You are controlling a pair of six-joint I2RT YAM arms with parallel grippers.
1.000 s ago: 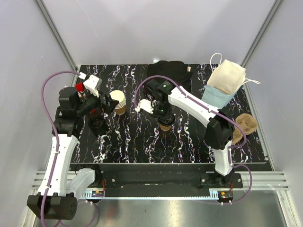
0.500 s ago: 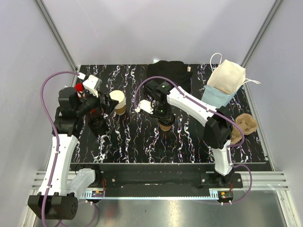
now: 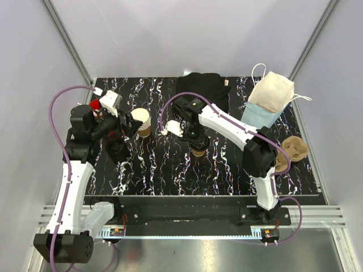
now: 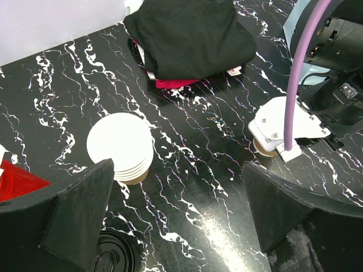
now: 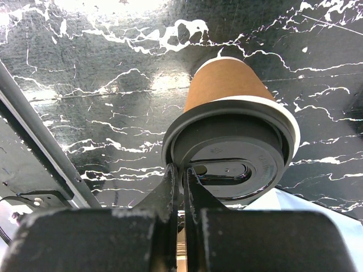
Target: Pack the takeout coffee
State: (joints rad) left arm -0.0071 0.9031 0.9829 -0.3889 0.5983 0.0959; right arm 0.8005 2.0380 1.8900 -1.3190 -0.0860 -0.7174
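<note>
Nearest your right wrist camera, the right gripper [image 5: 182, 170] has its jaws drawn fully together. Its tips rest against the near-left edge of the black lid [image 5: 227, 153]. You cannot tell whether any of the lid's rim is pinched between them.

The takeout coffee [image 5: 227, 90] stands upright on the black marbled table [image 5: 85, 113], just right of centre in the overhead view. Its long axis runs straight up from the tabletop. In the wrist view the lidded mouth faces the camera at lower centre and the narrower base points away toward the top of the frame. The wall is plain tan-brown paper. A pale cream rim shows as a crescent along the lid's right side, so the lid sits a little to the left on the cup. The lid is round, with an oval sip slot.

At the left of the overhead view, your left gripper [image 4: 177, 170] hangs above the table with its jaws spread wide and nothing between them. Under its left finger sits a stack of black lids [image 4: 116, 255], and just beyond that a nested stack of tan cups [image 4: 120, 148]. A red cup [image 4: 14, 180] shows at the left edge.

Farther back, a folded black garment [image 4: 190, 37] lies at the table's far edge. At upper right of the overhead view a cream and light-blue bag [image 3: 258, 116] stands, with a pulp cup carrier [image 3: 295, 150] nearer along the right edge.
</note>
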